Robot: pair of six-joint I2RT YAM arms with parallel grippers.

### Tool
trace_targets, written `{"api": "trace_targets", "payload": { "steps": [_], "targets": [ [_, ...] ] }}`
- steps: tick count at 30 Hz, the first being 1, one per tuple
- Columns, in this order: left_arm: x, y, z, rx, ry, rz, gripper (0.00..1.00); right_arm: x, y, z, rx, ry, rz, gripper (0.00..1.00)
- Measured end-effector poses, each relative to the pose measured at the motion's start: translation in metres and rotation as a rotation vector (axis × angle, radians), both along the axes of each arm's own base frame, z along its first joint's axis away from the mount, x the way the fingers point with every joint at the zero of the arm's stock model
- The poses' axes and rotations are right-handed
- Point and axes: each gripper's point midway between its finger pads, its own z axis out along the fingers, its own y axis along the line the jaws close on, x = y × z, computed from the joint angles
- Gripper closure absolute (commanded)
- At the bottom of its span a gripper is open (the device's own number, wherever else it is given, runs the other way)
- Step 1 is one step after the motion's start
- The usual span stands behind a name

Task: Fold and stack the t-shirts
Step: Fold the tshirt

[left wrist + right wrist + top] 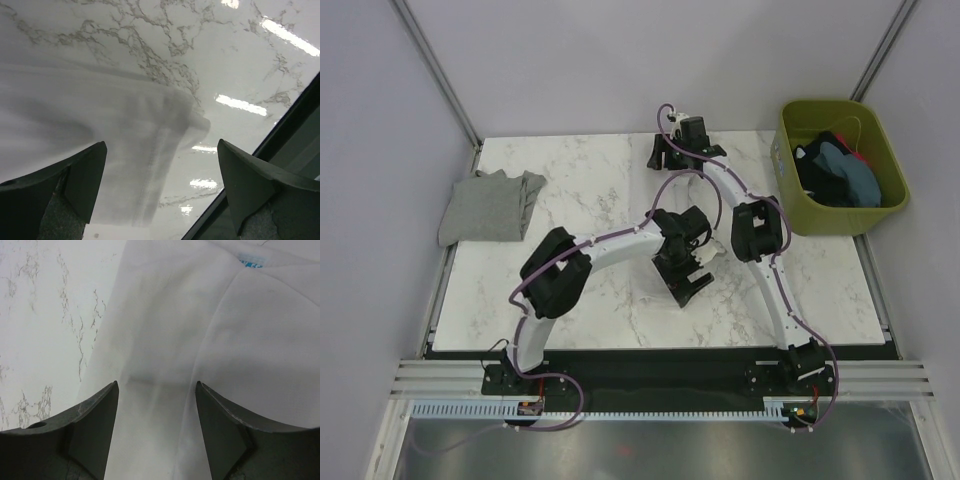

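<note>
A large white t-shirt [225, 340] with a small blue neck mark [252, 259] lies flat on the marble table. It is hard to tell from the marble in the top view. My right gripper [157, 385] is open just above the shirt, at the table's far middle [665, 155]. My left gripper [161, 150] is open and empty over a white cloth edge [100, 115], near the table's front middle [685, 285]. A grey t-shirt [490, 207] lies folded at the far left. Blue-teal [855, 180] and dark [815, 175] shirts lie in the bin.
The olive-green plastic bin [798, 215] stands on the table's right far corner. The table's dark front edge [280, 135] runs close to my left gripper. Grey walls enclose the table on three sides.
</note>
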Motion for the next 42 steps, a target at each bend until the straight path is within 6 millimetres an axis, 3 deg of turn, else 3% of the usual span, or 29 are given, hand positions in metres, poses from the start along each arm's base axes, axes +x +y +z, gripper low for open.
{"api": "trace_targets", "payload": {
  "steps": [3,5,9,11,13,15,18,21,24,26,28,31,35,42],
  "targets": [
    [-0.003,0.003,0.025,-0.026,-0.018,0.001,0.00,-0.002,-0.013,0.012,-0.020,0.001,-0.002,0.27],
    [-0.003,0.003,0.060,-0.080,-0.058,0.001,0.00,-0.005,-0.028,0.033,-0.029,0.000,-0.015,0.27],
    [0.006,-0.003,0.149,-0.254,-0.182,0.016,0.00,-0.031,-0.061,0.119,0.007,-0.031,-0.064,0.29],
    [0.009,0.005,0.196,-0.358,-0.244,0.053,0.01,-0.063,-0.074,0.166,0.064,-0.027,-0.083,0.30],
    [0.013,0.022,0.222,-0.415,-0.275,0.109,0.04,-0.107,-0.084,0.208,0.139,-0.029,-0.088,0.30],
    [0.021,0.045,0.231,-0.450,-0.255,0.203,0.10,-0.159,-0.087,0.224,0.211,0.007,-0.075,0.30],
    [0.040,0.081,0.207,-0.450,-0.140,0.401,0.17,-0.230,-0.083,0.194,0.263,0.153,-0.046,0.31],
    [0.047,0.115,0.149,-0.380,0.048,0.606,0.19,-0.290,-0.085,0.119,0.258,0.388,-0.059,0.30],
    [0.026,0.128,0.103,-0.316,0.237,0.728,0.19,-0.358,-0.098,0.038,0.220,0.677,-0.126,0.30],
    [0.009,0.131,0.084,-0.293,0.334,0.775,0.19,-0.395,-0.105,0.008,0.208,0.813,-0.165,0.31],
    [-0.001,0.129,0.076,-0.295,0.403,0.804,0.19,-0.419,-0.108,-0.007,0.215,0.891,-0.187,0.32],
    [-0.003,0.125,0.068,-0.321,0.469,0.835,0.20,-0.430,-0.106,-0.012,0.251,0.922,-0.193,0.33],
    [0.000,0.123,0.052,-0.332,0.525,0.883,0.26,-0.425,-0.100,-0.011,0.309,0.903,-0.194,0.33],
    [-0.001,0.122,0.020,-0.293,0.603,0.958,0.27,-0.419,-0.088,-0.013,0.354,0.900,-0.179,0.34]
  ]
}}
